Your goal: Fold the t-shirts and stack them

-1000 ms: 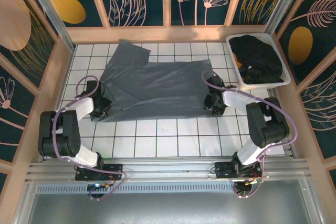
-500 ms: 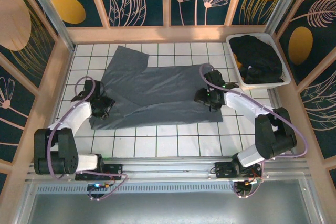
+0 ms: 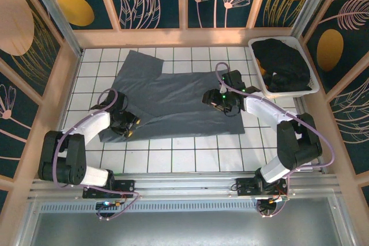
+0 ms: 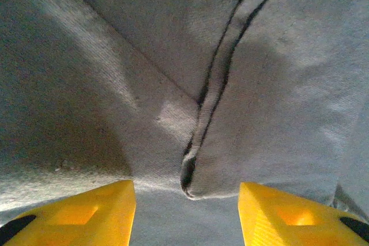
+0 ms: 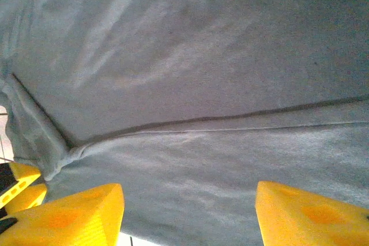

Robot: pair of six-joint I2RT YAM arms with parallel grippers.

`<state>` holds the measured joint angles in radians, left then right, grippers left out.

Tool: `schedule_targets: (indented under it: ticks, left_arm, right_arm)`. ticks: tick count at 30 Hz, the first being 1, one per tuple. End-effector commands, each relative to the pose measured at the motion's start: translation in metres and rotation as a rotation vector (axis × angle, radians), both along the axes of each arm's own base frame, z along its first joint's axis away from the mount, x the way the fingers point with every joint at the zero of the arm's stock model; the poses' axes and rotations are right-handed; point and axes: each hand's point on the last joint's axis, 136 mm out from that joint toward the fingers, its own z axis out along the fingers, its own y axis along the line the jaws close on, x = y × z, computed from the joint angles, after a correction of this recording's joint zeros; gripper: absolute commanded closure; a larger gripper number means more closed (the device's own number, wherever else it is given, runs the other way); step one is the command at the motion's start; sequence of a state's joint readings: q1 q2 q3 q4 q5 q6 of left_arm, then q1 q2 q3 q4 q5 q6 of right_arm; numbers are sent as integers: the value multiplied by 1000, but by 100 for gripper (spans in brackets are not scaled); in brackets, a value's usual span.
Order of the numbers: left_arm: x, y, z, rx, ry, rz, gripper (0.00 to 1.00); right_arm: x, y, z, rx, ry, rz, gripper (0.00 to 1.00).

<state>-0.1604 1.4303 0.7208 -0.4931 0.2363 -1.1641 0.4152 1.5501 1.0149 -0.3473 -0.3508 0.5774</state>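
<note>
Item: slate blue-grey t-shirt, lying flat across the middle of the white tiled table, one sleeve angled toward the far left. The fabric is soft, light knit with no stiffness. It will likely drape and drag when lifted and crease wherever it is pinched, and it shows no sign of being slippery or fragile. Best holds, by judgement: the doubled hem edge and the near corners, where a fold of cloth gives the fingers something to bite. Left gripper sits low over the near-left part of the shirt, jaws spread and holding nothing, with the hem fold lying between the yellow fingertips. Right gripper sits over the right part, jaws likewise spread and empty, a long seam line running ahead of it. Other stock: black t-shirts heaped in a white plastic bin at the far right corner. Room: bare tile along the near edge allows folding toward the arms, while the bin and the wooden frame crowd the far and right sides.
</note>
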Motion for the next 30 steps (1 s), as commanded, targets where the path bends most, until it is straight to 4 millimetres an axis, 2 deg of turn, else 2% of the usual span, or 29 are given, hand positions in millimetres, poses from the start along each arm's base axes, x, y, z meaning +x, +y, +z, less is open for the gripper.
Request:
schedule_targets:
  ticks: [1, 10, 12, 15, 20, 26, 30]
  left_arm:
    - [1, -10, -4, -30, 14, 5, 51]
    - [12, -10, -9, -14, -4, 21, 69]
    - [15, -10, -7, -10, -14, 20, 79]
    - [22, -11, -4, -14, -31, 16, 99]
    - [44, -18, 10, -1, -90, -27, 100]
    - [80, -39, 27, 35, -143, -134, 100]
    - [97, -50, 31, 73, -154, -205, 100]
  right_arm:
    - [3, 8, 4, 28, -4, 10, 38]
    - [-2, 5, 2, 27, 4, -2, 39]
    - [-3, 4, 2, 25, 3, -5, 39]
    - [-4, 3, 3, 25, 2, -7, 40]
    - [-3, 2, 3, 21, -6, -11, 42]
    - [2, 1, 7, 14, -19, -16, 42]
    - [3, 1, 8, 15, -18, -15, 42]
